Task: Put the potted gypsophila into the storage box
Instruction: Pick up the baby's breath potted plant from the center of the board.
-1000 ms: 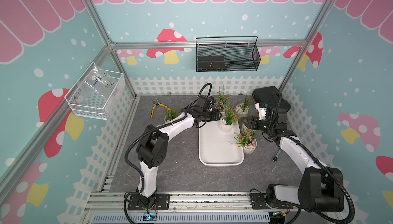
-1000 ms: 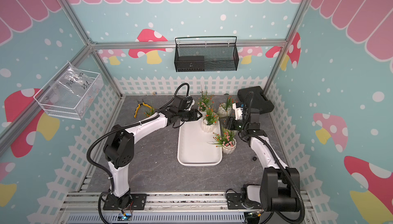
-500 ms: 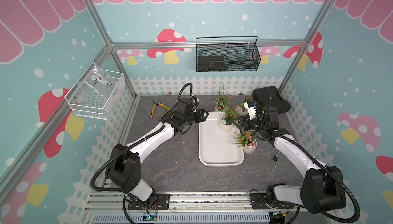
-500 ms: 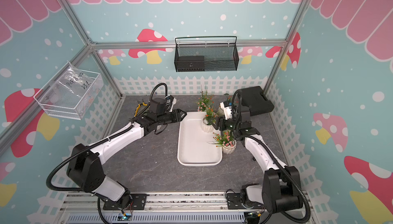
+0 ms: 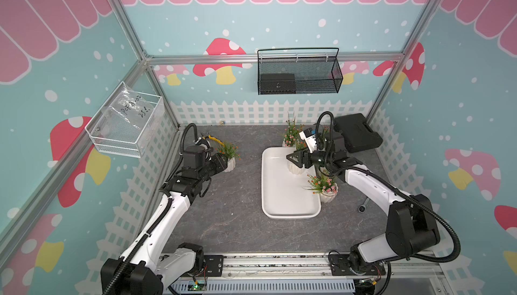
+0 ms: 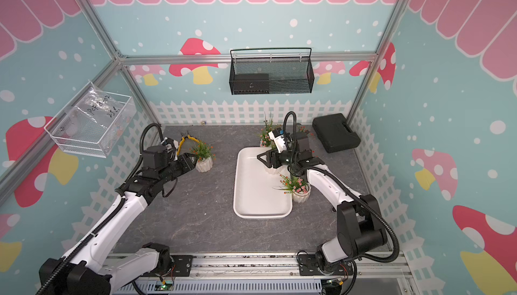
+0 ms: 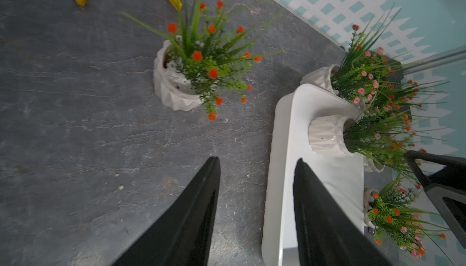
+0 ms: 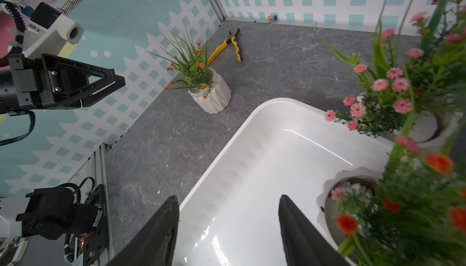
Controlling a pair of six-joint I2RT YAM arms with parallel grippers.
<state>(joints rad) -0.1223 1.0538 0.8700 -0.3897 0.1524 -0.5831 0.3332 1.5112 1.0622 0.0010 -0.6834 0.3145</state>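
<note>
The left gripper (image 7: 257, 160), spread and empty, is pointing toward the orange-flowered gypsophila pot (image 7: 176, 88) ahead of it. The right gripper (image 8: 228, 197), likewise empty, is hovering over the storage box (image 8: 252, 151). Next, likely: advancing to straddle that pot.

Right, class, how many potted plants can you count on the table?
5 pots clearly: one near the left claw, one behind the tray, one in it by the right claw, one beside its right edge, one behind the right arm. A sixth may hide under that arm.
</note>
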